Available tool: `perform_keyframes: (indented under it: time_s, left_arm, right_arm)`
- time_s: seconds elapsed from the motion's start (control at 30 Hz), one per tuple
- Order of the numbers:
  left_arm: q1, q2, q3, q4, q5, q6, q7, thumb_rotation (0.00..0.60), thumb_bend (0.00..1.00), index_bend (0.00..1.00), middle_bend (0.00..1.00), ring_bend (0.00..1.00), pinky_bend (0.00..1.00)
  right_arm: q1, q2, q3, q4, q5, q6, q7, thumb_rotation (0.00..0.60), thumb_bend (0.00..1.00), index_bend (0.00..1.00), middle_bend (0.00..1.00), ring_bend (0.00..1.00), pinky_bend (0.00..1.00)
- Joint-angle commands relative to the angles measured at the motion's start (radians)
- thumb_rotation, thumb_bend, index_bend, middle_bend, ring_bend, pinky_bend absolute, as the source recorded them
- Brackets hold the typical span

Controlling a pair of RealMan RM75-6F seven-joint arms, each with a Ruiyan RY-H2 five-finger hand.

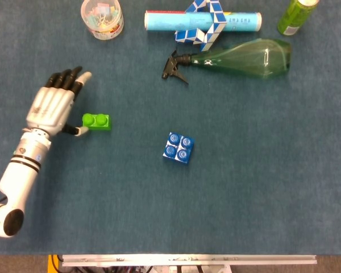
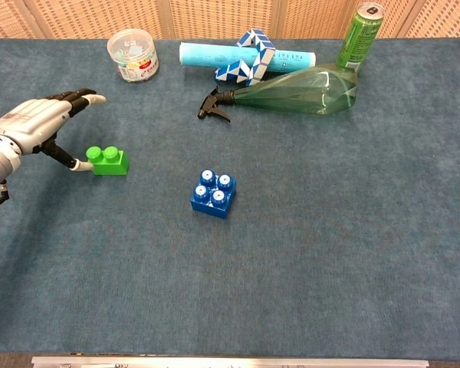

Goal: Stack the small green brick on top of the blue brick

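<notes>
Green brick (image 1: 96, 121) flat on mat, left hand (image 1: 52, 106) released w/ thumb tip touching it; blue brick (image 1: 178, 148) apart.

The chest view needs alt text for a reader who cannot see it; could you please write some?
The robot's left hand reaches with spread fingers beside a small green plastic brick on blue-grey carpet, its thumb tip at the brick's end. A square blue plastic brick sits apart, nearer the centre; a green spray bottle lies behind.
</notes>
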Motion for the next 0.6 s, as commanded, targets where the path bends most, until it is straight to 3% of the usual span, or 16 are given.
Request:
perform_keyframes:
  time_s: [0.03,0.23,0.4,0.6]
  left_arm:
    - [0.004,0.011,-0.006,0.006,-0.010,0.001,-0.015,0.600,0.00,0.02,0.00,0.00,0.07]
    - [-0.003,0.056,-0.004,-0.056,-0.020,-0.054,-0.070,0.600,0.00,0.07,0.00,0.00,0.07]
    - [-0.027,0.071,-0.007,-0.080,-0.052,-0.104,-0.053,0.600,0.01,0.29,0.00,0.00,0.07]
    - [-0.056,0.069,-0.020,-0.084,-0.085,-0.148,-0.056,0.600,0.14,0.35,0.00,0.00,0.07]
  right_arm:
    - [-0.001,0.001,0.000,0.000,0.000,0.000,0.002,0.600,0.12,0.06,0.10,0.06,0.25]
    - [-0.002,0.003,0.003,0.002,0.001,0.003,0.011,0.600,0.12,0.06,0.10,0.06,0.25]
    - [-0.002,0.004,0.002,0.003,-0.001,0.002,0.015,0.600,0.12,0.06,0.10,0.06,0.25]
    - [-0.002,0.006,0.002,0.004,-0.002,0.000,0.019,0.600,0.12,0.06,0.10,0.06,0.25]
